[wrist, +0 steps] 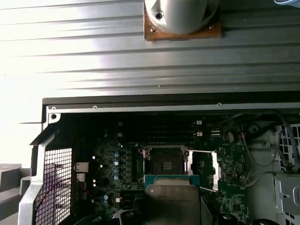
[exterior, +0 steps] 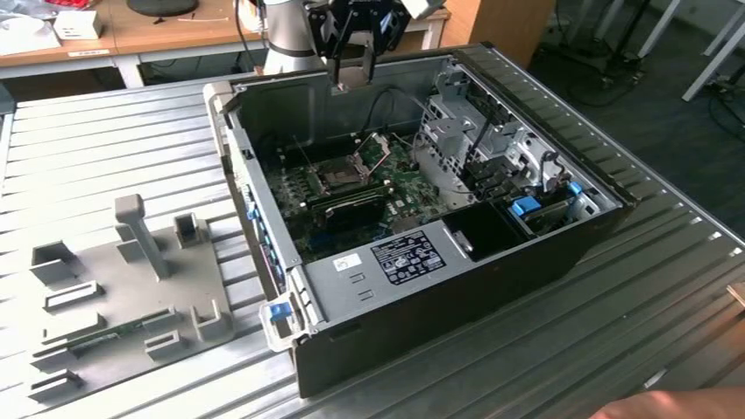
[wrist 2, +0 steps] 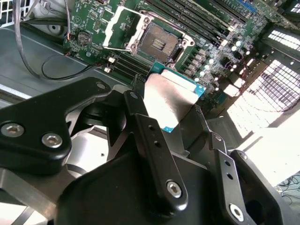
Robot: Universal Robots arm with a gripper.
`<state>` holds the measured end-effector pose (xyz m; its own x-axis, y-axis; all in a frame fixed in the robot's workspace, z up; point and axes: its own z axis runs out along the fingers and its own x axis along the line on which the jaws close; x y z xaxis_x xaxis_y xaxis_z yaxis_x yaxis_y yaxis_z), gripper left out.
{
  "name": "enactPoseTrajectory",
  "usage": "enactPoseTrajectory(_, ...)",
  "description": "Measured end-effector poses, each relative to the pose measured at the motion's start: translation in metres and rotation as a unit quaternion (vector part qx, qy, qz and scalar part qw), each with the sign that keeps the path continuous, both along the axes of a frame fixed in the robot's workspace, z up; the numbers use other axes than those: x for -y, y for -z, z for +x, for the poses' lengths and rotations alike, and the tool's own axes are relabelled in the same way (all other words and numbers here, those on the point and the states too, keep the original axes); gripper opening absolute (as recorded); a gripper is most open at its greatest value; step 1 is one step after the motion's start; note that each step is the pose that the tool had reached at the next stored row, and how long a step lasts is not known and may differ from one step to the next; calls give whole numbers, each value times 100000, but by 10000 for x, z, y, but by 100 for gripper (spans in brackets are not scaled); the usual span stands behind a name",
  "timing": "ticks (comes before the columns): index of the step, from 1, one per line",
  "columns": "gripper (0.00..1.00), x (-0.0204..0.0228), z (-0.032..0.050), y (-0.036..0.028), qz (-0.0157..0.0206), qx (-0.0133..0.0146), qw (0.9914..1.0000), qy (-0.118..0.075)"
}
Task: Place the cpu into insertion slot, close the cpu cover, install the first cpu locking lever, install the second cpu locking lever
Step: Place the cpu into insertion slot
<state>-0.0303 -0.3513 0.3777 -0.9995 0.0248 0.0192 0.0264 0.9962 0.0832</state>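
Overhead in the exterior view, the gripper [exterior: 349, 65], high over the open computer case [exterior: 559, 253] and clenched on the cpu [exterior: 347, 82], a small tan square between the black fingers [wrist 2: 152, 140]. Well below the gripper, on the green board [exterior: 402, 188], the insertion slot [exterior: 338, 178], bare and dark at its centre. Just beside the slot, toward the exterior view's right, the cpu cover [exterior: 375, 148], tipped up and open. Far from the gripper, toward the exterior view's left, a grey fixture plate [exterior: 128, 288] lying flat on the slatted metal table [exterior: 93, 148]. Next, in the second wrist view, the same grip up close: fingers pressed against two opposite edges of the chip, silvery top face showing, a teal rim along the free edges. Beyond the fingertips, right next to the held chip in this view, the empty socket with its metal rim. Hinged at one side of it, the cover frame swung right back, with green board visible through its square window. Alongside the socket, long black memory slots [wrist 2: 206, 23]; farther out past the cover, a round coin cell [wrist 2: 83, 37]. Lastly, in the first wrist view, the chip close under the camera and held level, its far edge lined up with the near rim of the socket. Beside the socket, the opened cover frame again, bright against the board. Farther out from the gripper, past the case wall, the slatted table once more and the arm's round base [wrist: 180, 14] on a wooden plate [wrist: 152, 35].
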Motion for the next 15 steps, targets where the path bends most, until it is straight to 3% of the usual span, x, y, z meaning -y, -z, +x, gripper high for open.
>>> enactPoseTrajectory(7, 54, 0, 0, 50, -364, 0, 99999, 0)
enactPoseTrajectory(15, 54, 0, -1, 78, -499, 0, 99999, 3)
